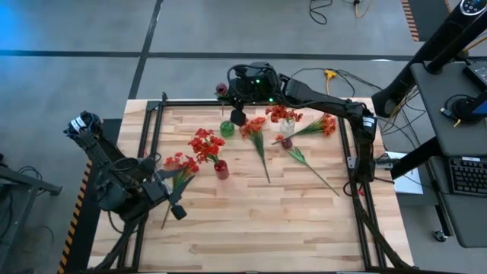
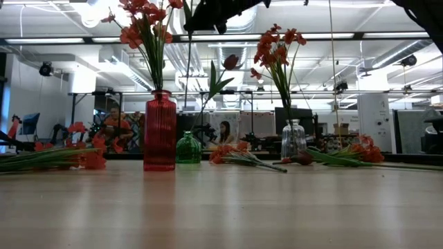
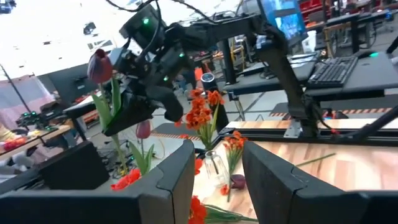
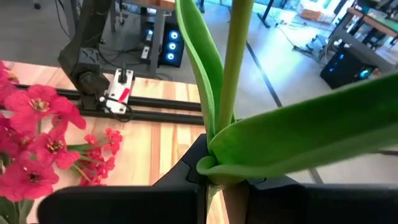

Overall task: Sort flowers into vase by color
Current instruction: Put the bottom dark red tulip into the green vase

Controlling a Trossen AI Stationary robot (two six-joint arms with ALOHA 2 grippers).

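At the near left of the counter [image 1: 228, 228] the left end effector [image 1: 176, 211] waits with its fingers spread and nothing between them, just beside a loose spray of red flowers [image 1: 179, 164] lying flat. Right of that, a red vase [image 1: 221, 169] already stands with a red cluster [image 1: 204, 143] in it.

Farther back, the small green vase [image 1: 227, 128] sits just in front of the right end effector [image 1: 237, 116], which reaches in along the far edge. That end effector is clenched on the stem of a purple tulip [image 2: 231, 61], held close to upright with the bud on top. In the low view the stem's lower end seems to hang over or just behind the green vase, though depth there is hard to judge. The coming move likely turns on bringing that upright stem straight down into the vase's mouth.

To the right stand a clear vase [image 2: 293, 138] with orange blooms [image 2: 275, 45], and more orange stems [image 1: 319, 125] and a purple bud [image 1: 286, 141] lie flat.
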